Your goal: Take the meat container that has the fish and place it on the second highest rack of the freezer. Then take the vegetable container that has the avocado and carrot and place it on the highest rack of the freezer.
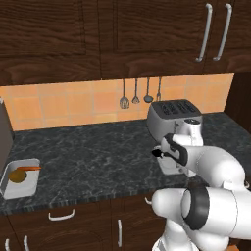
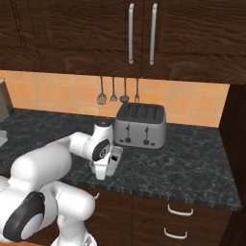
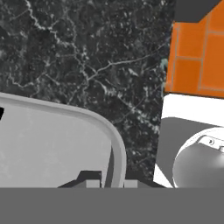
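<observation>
One vegetable container [image 1: 19,177], holding the avocado [image 1: 18,175] and carrot [image 1: 30,168], sits far left of the toaster [image 1: 175,116] on the counter [image 1: 93,157]. From the right base, the gripper [image 2: 103,170] reaches down before the toaster. Hand view: the fingers [image 3: 89,178] are clamped on a meat container [image 3: 114,144] rim.

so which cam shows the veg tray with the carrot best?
Left base view: the vegetable tray sits whole at the counter's left end, with the carrot and the avocado visible inside. Right base view catches at most a pale sliver at its left edge.
</observation>
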Tool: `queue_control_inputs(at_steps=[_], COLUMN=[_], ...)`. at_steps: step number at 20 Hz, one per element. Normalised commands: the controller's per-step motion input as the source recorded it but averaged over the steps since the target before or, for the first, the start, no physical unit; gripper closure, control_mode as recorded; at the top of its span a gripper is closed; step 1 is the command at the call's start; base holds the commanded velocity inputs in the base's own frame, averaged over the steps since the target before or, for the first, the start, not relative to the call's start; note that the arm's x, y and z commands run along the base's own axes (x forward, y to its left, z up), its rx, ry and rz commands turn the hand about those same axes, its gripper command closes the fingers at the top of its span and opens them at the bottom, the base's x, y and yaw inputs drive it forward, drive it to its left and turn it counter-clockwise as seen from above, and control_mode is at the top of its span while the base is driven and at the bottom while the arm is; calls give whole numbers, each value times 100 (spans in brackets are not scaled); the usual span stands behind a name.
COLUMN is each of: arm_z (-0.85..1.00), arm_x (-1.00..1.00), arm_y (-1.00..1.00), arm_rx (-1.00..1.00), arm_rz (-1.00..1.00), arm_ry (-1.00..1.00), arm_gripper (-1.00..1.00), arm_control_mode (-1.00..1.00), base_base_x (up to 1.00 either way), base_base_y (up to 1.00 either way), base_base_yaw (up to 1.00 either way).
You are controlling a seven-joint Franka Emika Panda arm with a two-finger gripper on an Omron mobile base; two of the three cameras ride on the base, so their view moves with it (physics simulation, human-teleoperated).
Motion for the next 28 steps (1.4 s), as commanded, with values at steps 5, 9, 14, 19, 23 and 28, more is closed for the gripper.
queue_control_inputs(at_steps=[5,9,14,19,23,28], arm_z=[58,100,100,100,99,94], arm_x=[-4,-51,-55,-90,-100,-89], arm_y=[0,0,9,39,32,1], arm_rx=[1,8,9,0,0,0], arm_rz=[1,20,27,31,18,1], arm_ry=[-4,-12,-1,-16,-36,-29], arm_gripper=[100,100,100,100,100,100], arm_control_mode=[-100,-100,-100,-100,-100,-100], base_base_x=[0,0,0,0,0,0], base_base_y=[0,0,0,0,0,0], base_base_yaw=[0,0,0,0,0,0])
